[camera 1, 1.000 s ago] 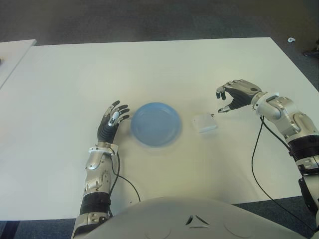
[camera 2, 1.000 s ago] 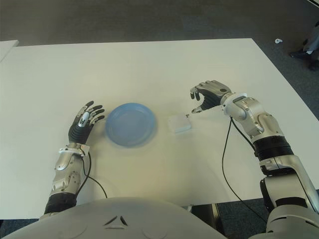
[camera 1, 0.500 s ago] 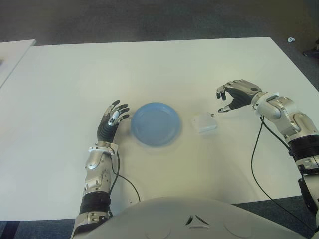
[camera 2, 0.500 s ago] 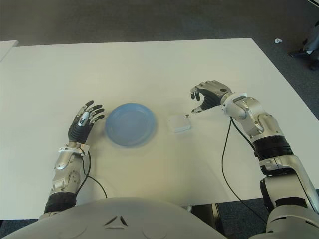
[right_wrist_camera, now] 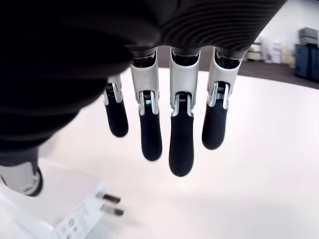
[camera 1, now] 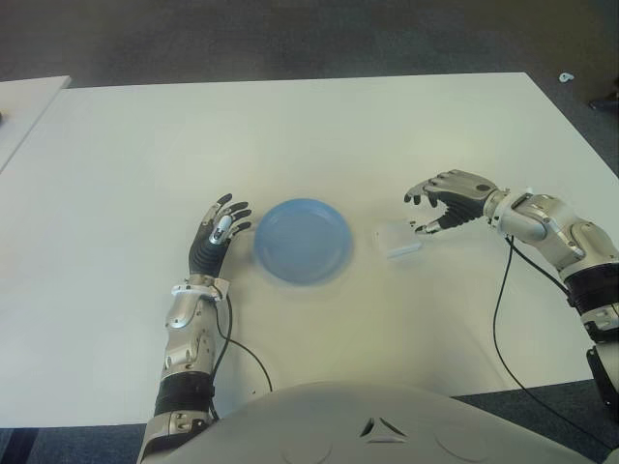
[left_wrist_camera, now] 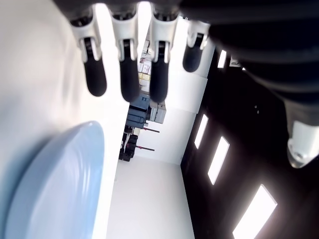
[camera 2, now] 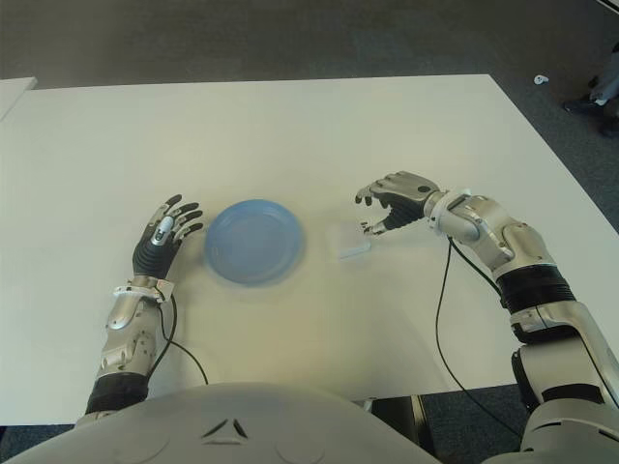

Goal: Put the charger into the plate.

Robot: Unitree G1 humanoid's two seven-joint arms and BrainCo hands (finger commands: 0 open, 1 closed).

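Observation:
A small white charger (camera 1: 397, 239) lies on the white table (camera 1: 290, 135), just right of the round blue plate (camera 1: 303, 241). Its metal prongs (right_wrist_camera: 112, 204) show in the right wrist view. My right hand (camera 1: 437, 200) hovers over the charger's right end, fingers spread and curved, thumb tip close beside the charger; nothing is held. The left hand (camera 1: 218, 233) shows flat and open beside the plate's left rim (left_wrist_camera: 60, 164).
A black cable (camera 1: 498, 319) trails from the right forearm across the table toward its front edge. Another white table (camera 1: 24, 106) stands at the far left. Dark carpet lies beyond the far edge.
The right hand has moved left and down, from behind the charger to right over its right end. The left hand, plate and charger have stayed put.

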